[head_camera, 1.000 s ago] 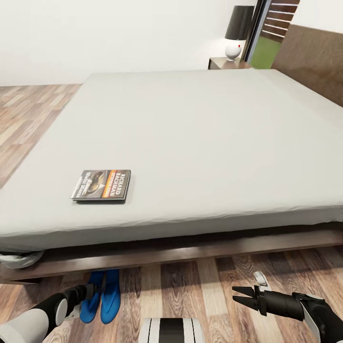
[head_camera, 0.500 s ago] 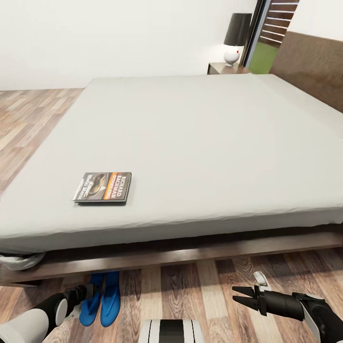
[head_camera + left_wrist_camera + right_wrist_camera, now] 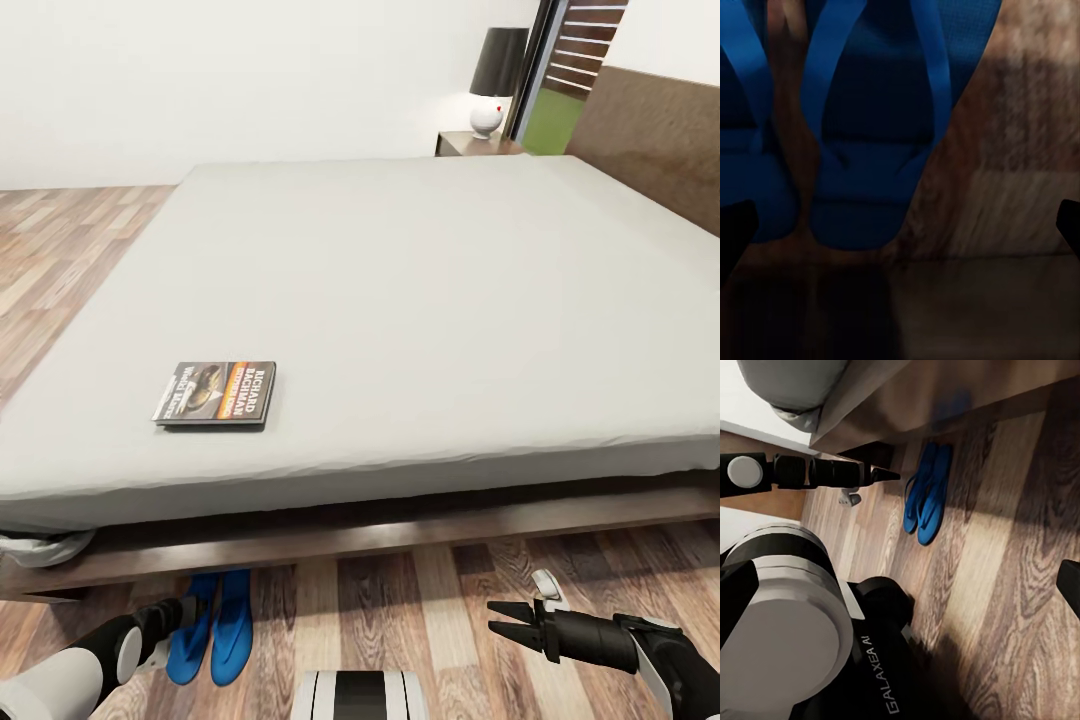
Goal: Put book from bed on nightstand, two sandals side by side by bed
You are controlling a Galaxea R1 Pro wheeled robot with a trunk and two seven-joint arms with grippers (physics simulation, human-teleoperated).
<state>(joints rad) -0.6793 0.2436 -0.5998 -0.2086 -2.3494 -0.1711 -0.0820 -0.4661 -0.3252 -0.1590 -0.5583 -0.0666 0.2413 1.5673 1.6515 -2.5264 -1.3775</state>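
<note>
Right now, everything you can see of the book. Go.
The book is a thin paperback lying flat, cover up, on the light-grey mattress of the bed, near the edge closest to the robot and toward its left side. The cover is dark grey with an orange band, white "RICHARD BACHMAN" lettering and a dark picture. It is closed. Only the mattress touches it; both arms hang low over the floor, well clear.

The head view is bright and evenly lit, sharp throughout, with soft shadow under the dark brown wood frame of the light-grey bed (image 3: 420, 300). The left wrist view is dim and blurred: the 2 bright blue flip-flop sandals (image 3: 874, 150) look dark navy, and the brown wood-plank floor (image 3: 1020, 195) fades to near black.
</note>
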